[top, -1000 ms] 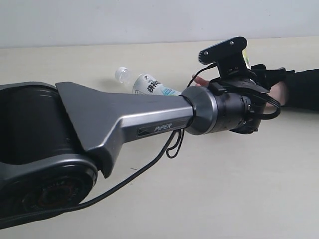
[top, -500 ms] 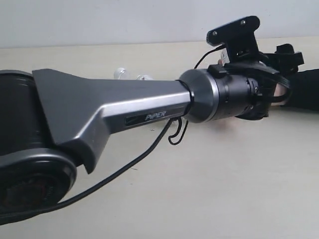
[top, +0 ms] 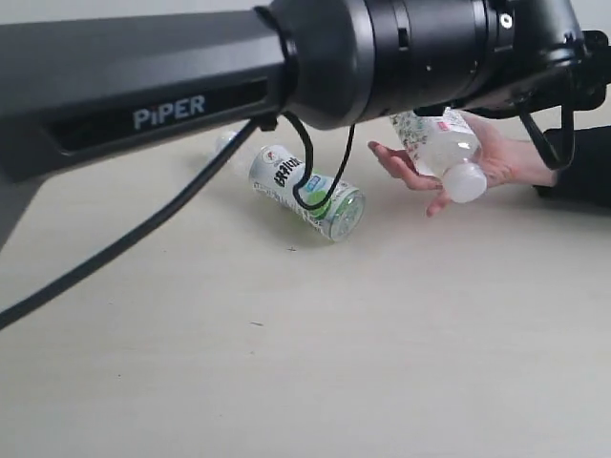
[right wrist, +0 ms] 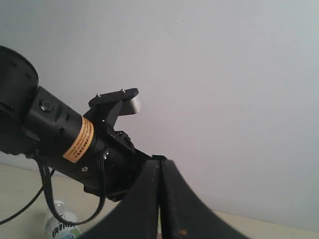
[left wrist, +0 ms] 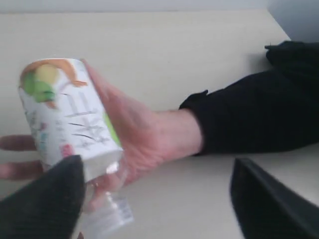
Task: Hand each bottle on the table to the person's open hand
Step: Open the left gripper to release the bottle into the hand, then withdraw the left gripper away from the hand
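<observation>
1. The green-labelled bottle [top: 307, 191] lay on its side on the table [top: 286, 363], toward the far edge at about mid-width. Its long axis slanted from the cap at far-left to the base at near-right.
2. Your left gripper [left wrist: 154, 169] stood released, jaws wide apart, over the person's open hand [top: 501, 157] near the right edge. The white-labelled bottle [top: 441, 145] rested in that palm.
3. The next bottle therefore lay back to the left of that gripper, I judge.
4. Your right gripper [right wrist: 159, 169] was clenched on nothing and held high.
</observation>
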Controlling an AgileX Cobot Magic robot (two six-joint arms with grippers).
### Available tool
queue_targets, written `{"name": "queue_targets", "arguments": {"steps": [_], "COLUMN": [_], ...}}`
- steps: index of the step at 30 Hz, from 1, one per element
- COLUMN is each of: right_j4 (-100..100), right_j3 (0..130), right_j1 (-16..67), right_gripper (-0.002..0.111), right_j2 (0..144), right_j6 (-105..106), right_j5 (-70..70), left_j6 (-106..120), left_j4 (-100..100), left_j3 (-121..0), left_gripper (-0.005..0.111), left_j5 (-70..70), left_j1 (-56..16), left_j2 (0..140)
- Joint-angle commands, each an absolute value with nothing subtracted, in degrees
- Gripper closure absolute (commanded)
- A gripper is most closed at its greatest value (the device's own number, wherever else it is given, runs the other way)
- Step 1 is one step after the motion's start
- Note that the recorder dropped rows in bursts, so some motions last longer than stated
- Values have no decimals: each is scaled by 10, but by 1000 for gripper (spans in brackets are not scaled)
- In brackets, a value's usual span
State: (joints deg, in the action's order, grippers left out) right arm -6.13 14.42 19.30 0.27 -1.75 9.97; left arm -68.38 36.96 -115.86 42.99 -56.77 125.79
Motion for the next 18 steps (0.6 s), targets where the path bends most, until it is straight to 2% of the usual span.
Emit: {"name": "queue_targets", "arguments": {"steps": [1, 2, 7, 11, 14, 18], "right_j4": [-61, -61, -61, -61, -61, -61], "right_j3": [142, 142, 142, 142, 142, 142], "right_j1": [193, 193, 193, 193, 193, 193], "right_gripper": [108, 108, 108, 108, 108, 108], "right_j2": [0, 0, 0, 0, 0, 0], "right_j6": [-17, -17, -16, -16, -17, -17], "right_j5": [102, 102, 102, 102, 102, 102], "left_j6": [-616, -613, -575, -537, -539, -583], "left_j4": [307, 314, 382, 385, 403, 446], "left_j3": [-1163, -1163, -1163, -1148, -1106, -991], "left_gripper": [94, 106, 107, 107, 107, 107], "left_j5": [488, 508, 603, 620, 608, 572], "left_j1": [-578, -581, -596, -596, -596, -596], "left_j2": [1222, 1215, 1165, 1113, 1061, 992]}}
